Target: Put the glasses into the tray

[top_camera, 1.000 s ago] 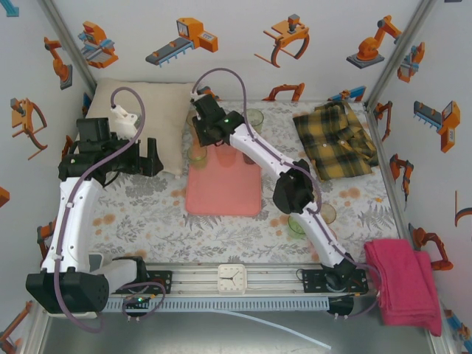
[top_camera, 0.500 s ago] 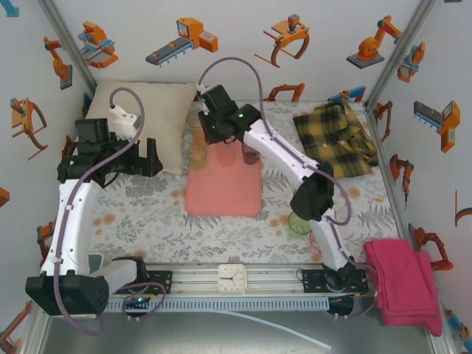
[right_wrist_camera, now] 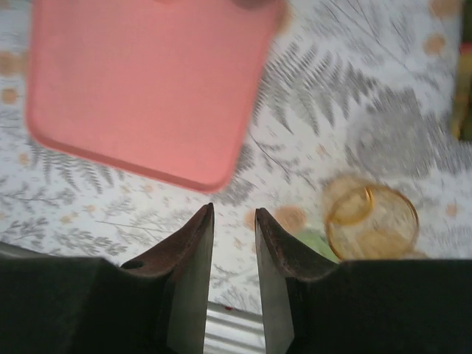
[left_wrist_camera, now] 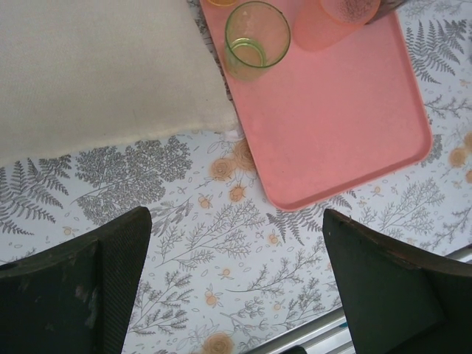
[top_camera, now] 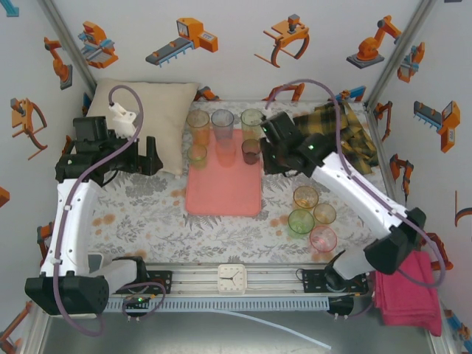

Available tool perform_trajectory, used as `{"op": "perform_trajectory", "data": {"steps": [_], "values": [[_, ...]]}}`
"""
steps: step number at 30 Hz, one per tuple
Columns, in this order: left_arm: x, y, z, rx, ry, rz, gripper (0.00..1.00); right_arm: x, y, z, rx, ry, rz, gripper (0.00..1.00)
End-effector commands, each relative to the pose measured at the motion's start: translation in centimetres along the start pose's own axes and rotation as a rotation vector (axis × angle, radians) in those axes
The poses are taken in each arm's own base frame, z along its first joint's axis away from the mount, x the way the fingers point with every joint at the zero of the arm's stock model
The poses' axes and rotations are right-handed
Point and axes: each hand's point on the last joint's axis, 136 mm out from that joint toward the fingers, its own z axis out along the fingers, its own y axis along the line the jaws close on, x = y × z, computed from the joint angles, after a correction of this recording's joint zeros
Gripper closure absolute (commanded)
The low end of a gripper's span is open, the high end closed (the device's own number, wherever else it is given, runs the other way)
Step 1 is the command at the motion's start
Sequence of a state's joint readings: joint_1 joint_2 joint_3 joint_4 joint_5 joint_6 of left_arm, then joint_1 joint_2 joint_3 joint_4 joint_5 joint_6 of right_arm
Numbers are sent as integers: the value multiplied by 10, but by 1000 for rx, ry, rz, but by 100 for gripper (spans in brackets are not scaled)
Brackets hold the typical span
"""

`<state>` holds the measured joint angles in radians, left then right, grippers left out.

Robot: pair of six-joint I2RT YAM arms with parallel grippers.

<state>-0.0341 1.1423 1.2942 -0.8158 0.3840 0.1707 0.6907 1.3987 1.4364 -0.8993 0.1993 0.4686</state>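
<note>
Since four of the glasses [top_camera: 300,221] stand off the tray [top_camera: 223,195], bunched on the desk toward its near right corner, I judge this pick falls to my right arm [top_camera: 354,184]. My right fingers [right_wrist_camera: 193,254] hover by the tray's right edge, narrowed to a slim gap with nothing between them. From them the bunch lies toward the desk's near edge. In the wrist view the orange glass [right_wrist_camera: 372,220] sits just right of the fingertips, upright and mouth up, so I would need to widen the gap first, then shift over it. My left fingers [left_wrist_camera: 110,265] are spread wide and empty beside the pillow [left_wrist_camera: 96,66], across the tray from that bunch. An orange glass [left_wrist_camera: 254,40] stands at the tray's far left corner.
</note>
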Motion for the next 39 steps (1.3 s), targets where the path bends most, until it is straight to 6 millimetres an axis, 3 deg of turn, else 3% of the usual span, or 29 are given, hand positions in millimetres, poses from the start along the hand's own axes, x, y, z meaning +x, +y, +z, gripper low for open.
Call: {"op": "perform_trajectory", "data": {"steps": [1,5,11,20,29,39], "values": [[-3,-15,-2,72,7,38,10,25,-61,-18,135,-14,189,70],[-2,-23,1,104,18,46,10,56,-118,-25,224,-6,345,71],[-1,-27,4,113,27,54,10,84,-151,-15,268,60,451,71],[4,-28,4,110,33,51,10,99,-163,11,294,129,462,71],[4,-27,5,108,33,48,10,104,-163,37,269,159,465,71],[6,-25,6,98,35,46,9,108,-165,46,283,193,442,71]]}}
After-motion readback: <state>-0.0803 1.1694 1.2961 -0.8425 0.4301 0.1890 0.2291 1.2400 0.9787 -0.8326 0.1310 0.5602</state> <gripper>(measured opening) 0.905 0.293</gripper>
